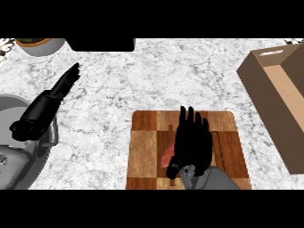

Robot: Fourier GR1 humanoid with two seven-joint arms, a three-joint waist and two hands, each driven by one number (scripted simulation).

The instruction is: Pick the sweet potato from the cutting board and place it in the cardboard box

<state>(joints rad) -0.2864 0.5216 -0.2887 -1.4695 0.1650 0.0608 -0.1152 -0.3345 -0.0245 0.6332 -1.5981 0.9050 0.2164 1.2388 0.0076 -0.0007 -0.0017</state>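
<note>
Right hand (192,138), fingers straight, covers the sweet potato (166,156) (mostly hidden) on the cutting board (143,147).

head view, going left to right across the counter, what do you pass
left hand → cutting board → right hand lying over the sweet potato → cardboard box

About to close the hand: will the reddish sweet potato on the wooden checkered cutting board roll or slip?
Probably rigid. Only a reddish sliver of the sweet potato shows beneath the right hand, so its shape is unclear. If rounded, it may roll on the flat wooden checkered cutting board.
</note>
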